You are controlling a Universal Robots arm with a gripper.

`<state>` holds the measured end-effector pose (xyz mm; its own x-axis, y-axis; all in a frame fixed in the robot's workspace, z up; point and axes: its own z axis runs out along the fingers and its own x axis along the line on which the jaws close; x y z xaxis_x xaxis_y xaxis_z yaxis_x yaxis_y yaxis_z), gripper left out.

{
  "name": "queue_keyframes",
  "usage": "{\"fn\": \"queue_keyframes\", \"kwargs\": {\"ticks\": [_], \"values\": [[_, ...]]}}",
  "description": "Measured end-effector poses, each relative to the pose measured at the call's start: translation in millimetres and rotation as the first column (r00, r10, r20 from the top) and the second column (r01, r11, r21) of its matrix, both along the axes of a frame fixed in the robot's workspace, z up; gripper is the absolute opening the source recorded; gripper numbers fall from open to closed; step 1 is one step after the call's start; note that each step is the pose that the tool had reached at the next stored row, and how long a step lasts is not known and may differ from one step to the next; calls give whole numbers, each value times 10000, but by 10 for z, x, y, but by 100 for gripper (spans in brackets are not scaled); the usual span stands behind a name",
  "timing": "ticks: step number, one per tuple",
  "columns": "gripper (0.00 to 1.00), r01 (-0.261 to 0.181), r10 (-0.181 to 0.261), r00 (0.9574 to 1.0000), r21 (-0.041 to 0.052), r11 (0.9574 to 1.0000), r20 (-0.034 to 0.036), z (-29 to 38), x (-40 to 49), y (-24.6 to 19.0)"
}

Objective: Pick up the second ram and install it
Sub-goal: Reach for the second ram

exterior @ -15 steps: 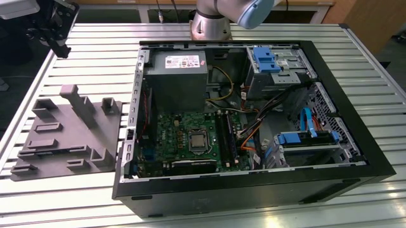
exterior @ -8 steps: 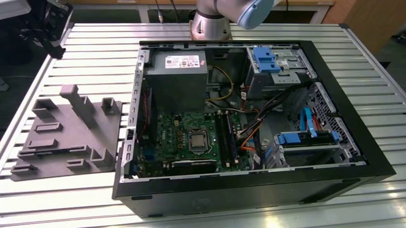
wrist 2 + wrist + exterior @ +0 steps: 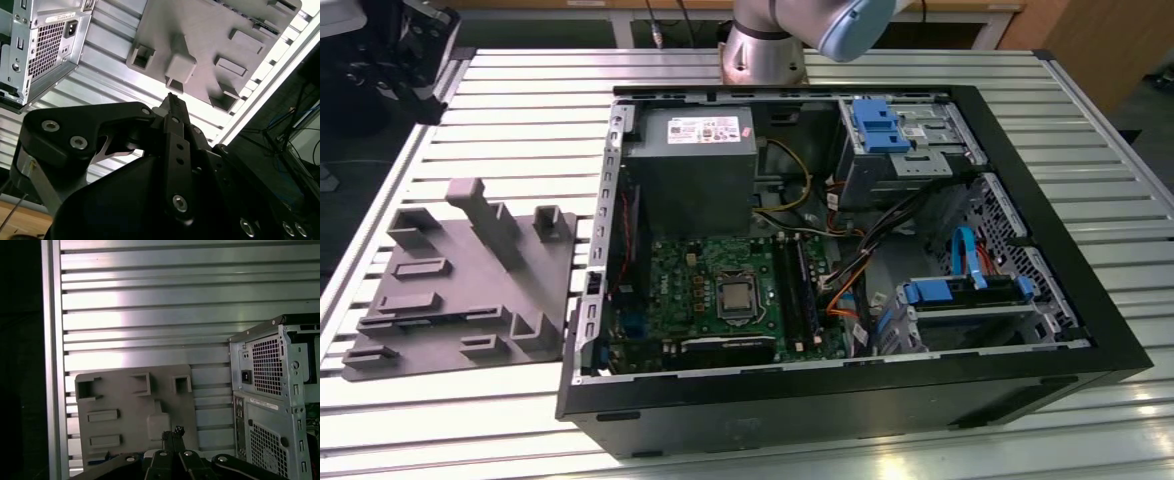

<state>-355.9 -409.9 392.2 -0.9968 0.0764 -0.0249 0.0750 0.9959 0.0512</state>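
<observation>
My gripper hangs high above the slatted table with its two black fingers pressed together, shut, and nothing shows between them. Below it in both wrist views lies the grey part holder with its moulded pockets and posts. In the exterior view that holder sits at the left of the open computer case. Inside the case the green motherboard has its long memory slots at the right of the processor socket. The second ram stands in the long slot of the grey holder.
The case's rear panel stands next to the holder. A grey power supply, blue drive brackets and loose cables crowd the case. The arm's base rises at the table's far edge.
</observation>
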Motion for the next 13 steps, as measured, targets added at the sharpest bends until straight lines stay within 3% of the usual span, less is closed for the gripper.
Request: {"fn": "queue_keyframes", "kwargs": {"ticks": [13], "values": [[11, 1, -1, 10000, 0, 10000, -1, -4, -85, -43]]}}
